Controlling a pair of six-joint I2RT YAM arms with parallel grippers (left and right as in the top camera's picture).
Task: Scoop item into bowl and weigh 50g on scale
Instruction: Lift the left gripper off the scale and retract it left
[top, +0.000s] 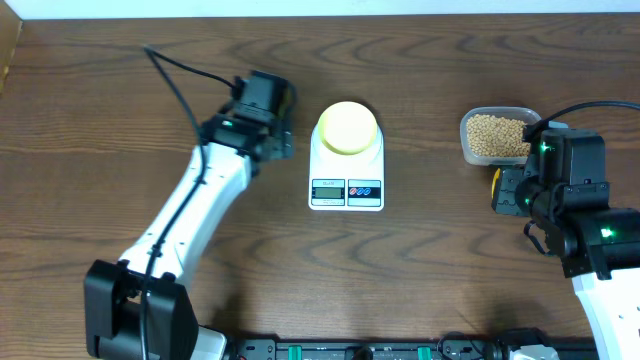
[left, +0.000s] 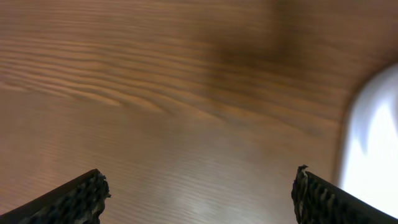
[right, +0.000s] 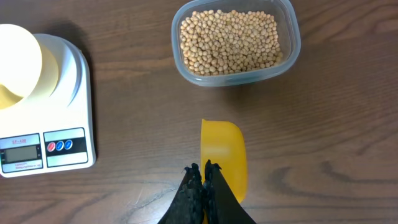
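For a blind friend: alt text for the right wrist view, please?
A clear plastic tub of small tan beans sits beyond a yellow plastic scoop, the shut black gripper at its near end. Left, a pale-yellow bowl tops a white scale.

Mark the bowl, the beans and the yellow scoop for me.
bowl (top: 348, 127), overhead view, its bare inside.
beans (right: 230, 38), right wrist view, middle of the pile.
yellow scoop (right: 225, 152), right wrist view, its cup.
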